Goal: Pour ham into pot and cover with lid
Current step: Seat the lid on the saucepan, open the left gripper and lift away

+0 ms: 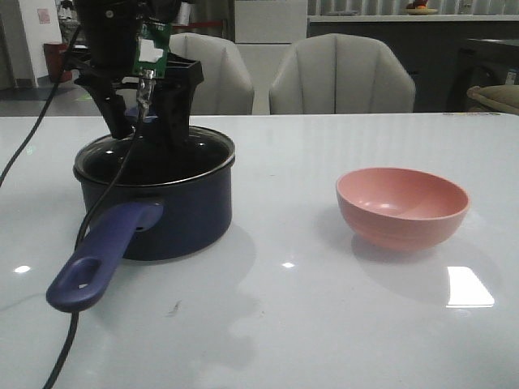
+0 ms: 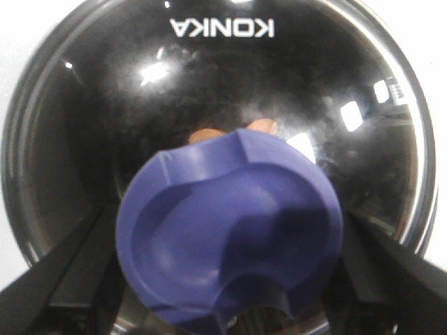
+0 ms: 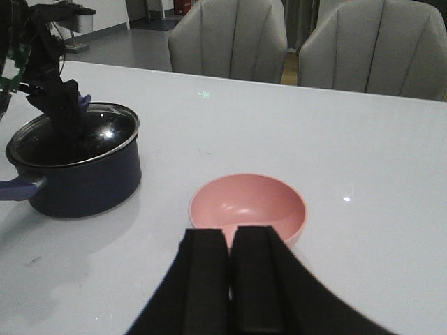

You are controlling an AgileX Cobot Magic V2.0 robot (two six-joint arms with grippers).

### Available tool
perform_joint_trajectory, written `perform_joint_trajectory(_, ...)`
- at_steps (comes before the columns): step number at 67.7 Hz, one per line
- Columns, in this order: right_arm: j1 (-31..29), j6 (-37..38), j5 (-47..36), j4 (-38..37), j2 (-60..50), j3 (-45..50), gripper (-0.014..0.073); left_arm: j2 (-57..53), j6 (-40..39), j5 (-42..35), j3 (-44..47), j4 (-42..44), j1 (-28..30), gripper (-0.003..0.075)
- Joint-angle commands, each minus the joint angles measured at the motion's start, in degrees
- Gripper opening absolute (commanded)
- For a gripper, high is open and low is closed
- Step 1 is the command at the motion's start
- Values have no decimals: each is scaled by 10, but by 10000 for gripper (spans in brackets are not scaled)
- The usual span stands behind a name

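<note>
The navy pot (image 1: 186,219) stands at the left of the table, its blue-purple handle (image 1: 101,259) pointing toward me. The glass lid (image 1: 207,146) lies on it. In the left wrist view the lid (image 2: 209,70) fills the frame, with its blue knob (image 2: 230,237) in the middle. Two small orange-pink ham pieces (image 2: 207,135) show through the glass inside the pot. My left gripper (image 1: 150,134) is over the lid, its fingers closed on either side of the knob. My right gripper (image 3: 230,237) is shut and empty, well back from the pink bowl.
The empty salmon-pink bowl (image 1: 403,207) sits at the right of the table, well apart from the pot; it also shows in the right wrist view (image 3: 248,206). Two grey chairs (image 1: 340,77) stand behind the table's far edge. A black cable hangs by the pot handle.
</note>
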Motion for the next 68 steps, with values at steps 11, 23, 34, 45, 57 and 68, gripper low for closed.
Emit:
perform_joint_trajectory(11, 1, -7, -43, 4, 5, -15, 148, -31, -2, -2, -17, 9, -3, 524)
perform_joint_trajectory(23, 1, -7, -43, 4, 5, -15, 148, -31, -2, 18, -17, 2, -3, 524)
perform_joint_trajectory(34, 1, -7, -43, 4, 5, -15, 148, -31, -2, 35, -27, 2, -3, 524)
perform_joint_trajectory(45, 1, -7, -43, 4, 5, -15, 148, -31, -2, 47, -58, 1, -3, 525)
perform_joint_trajectory(57, 1, -7, -43, 4, 5, -15, 148, -31, -2, 51, -67, -1, -3, 584)
perform_joint_trajectory(68, 1, -7, -43, 4, 5, -15, 148, -39, -2, 54, -67, -1, -3, 587)
